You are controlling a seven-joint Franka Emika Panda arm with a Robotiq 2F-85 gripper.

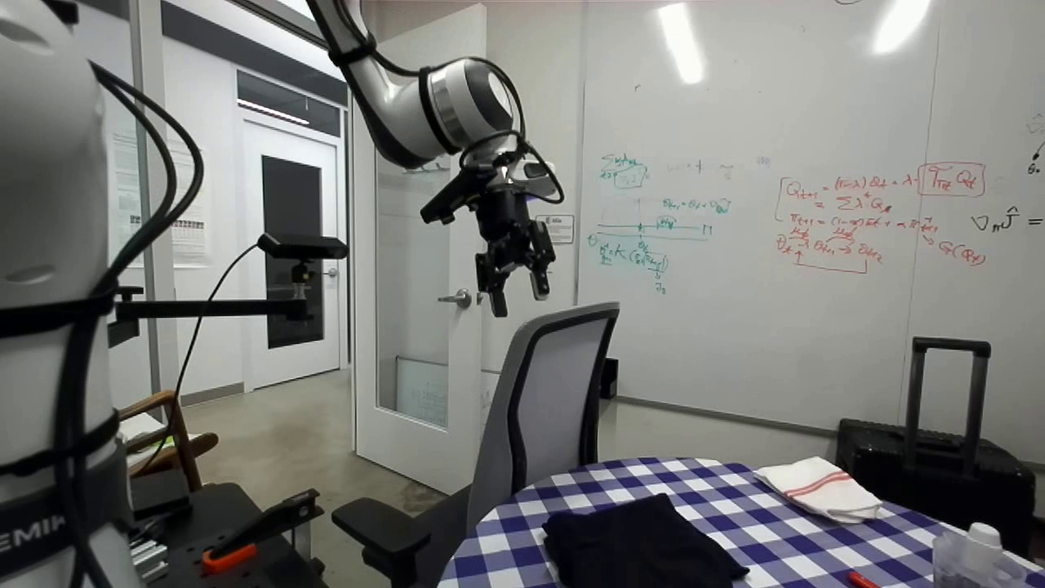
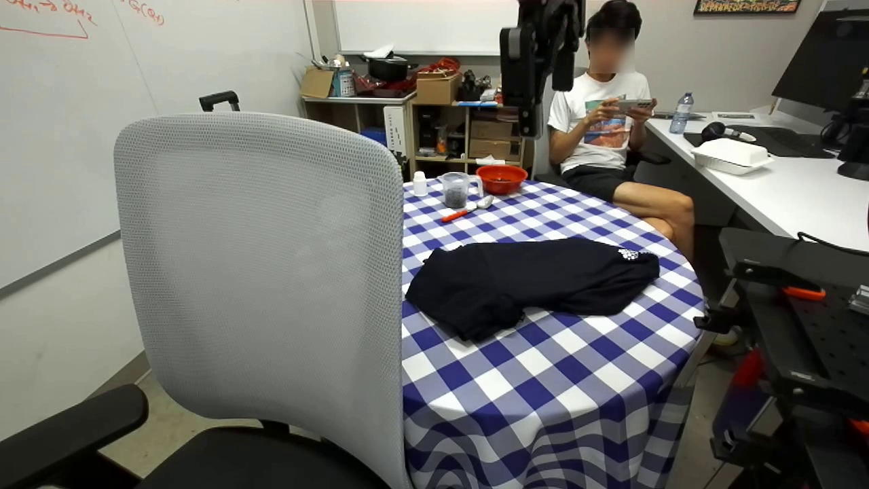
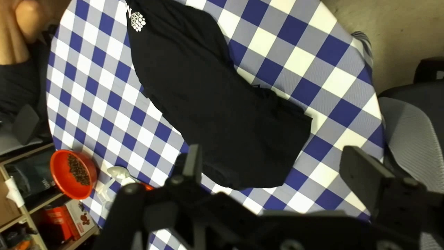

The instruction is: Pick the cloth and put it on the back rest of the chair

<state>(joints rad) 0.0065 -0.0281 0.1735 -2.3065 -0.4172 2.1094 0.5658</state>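
Table (image 1: 784,547), blue-checked, fills an exterior view's lower right, grey chair (image 1: 559,400) at lower centre, dark cloth (image 1: 637,543) on the table. At centre, a claw (image 1: 520,302) hangs spread, empty; pinching the cloth's rumpled edge (image 3: 281,107), right of centre in the wrist view, should probably hold.

A chair back (image 2: 265,258) flanks open air above the dark cloth (image 3: 215,104).

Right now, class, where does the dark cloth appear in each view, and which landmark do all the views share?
In an exterior view: dark cloth at the bottom, right of centre.
In an exterior view: dark cloth right of centre, just below mid-height.
In the wrist view: dark cloth slanting down rightward from the top edge.
Shared landmark: the checked tablecloth beneath it.
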